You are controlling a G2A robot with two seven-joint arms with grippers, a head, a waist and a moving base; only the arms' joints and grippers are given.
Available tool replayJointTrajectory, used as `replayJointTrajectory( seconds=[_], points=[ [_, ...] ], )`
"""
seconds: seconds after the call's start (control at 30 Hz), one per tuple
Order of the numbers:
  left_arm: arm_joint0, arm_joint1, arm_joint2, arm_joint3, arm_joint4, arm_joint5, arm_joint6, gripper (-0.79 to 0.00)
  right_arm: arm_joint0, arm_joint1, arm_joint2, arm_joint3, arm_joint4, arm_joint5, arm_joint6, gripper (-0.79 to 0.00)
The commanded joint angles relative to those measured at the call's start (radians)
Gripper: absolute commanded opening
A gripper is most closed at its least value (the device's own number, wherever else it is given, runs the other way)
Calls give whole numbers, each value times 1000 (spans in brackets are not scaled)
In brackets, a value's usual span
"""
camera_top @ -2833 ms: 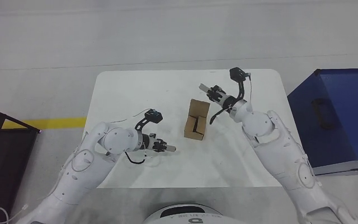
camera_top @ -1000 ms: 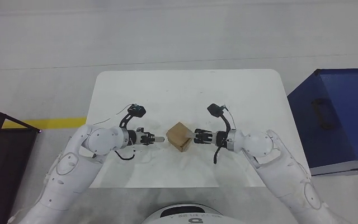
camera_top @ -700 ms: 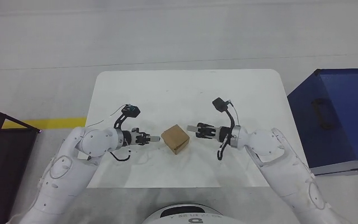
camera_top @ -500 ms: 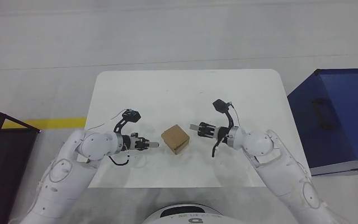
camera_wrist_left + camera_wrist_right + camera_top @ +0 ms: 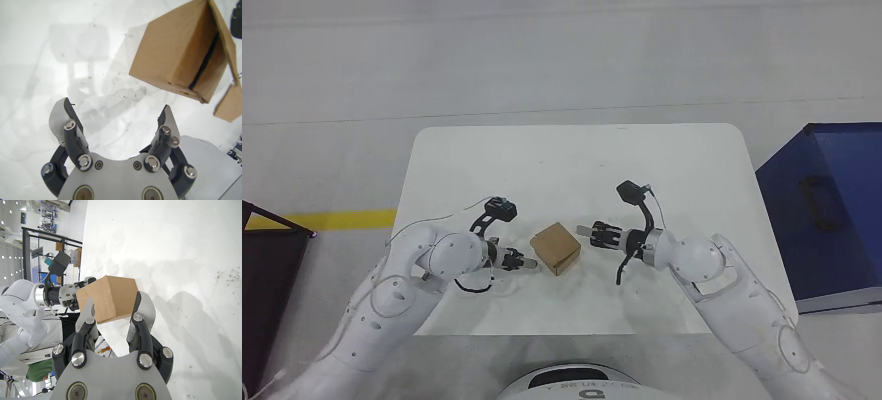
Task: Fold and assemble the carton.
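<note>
Carton (image 5: pixel 555 248) sits mid-table (image 5: pixel 542 160) between the grippers, with one end flap (image 5: pixel 225 106) hanging loose. Left gripper (image 5: pixel 527 263) and right gripper (image 5: pixel 587 232) both have their jaws apart, close beside it and holding nothing. Best to brace one side while the other presses the flap square. A blue bin (image 5: pixel 832 210) stands well apart and seems no obstacle.
</note>
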Motion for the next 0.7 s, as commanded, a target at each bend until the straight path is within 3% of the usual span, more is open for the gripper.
replayJointTrajectory(
  seconds=[0.0,0.33,0.67],
  points=[
    [-51,-12,37,34,18,5,9,0,-20,4,15,-15,0,-7,0,-342],
    [-270,-84,199,188,25,-11,53,0,-169,29,150,-117,27,-73,-17,-308],
    [-465,-219,402,357,-83,-35,226,0,-365,52,370,-195,93,-152,-77,-308]
  ],
)
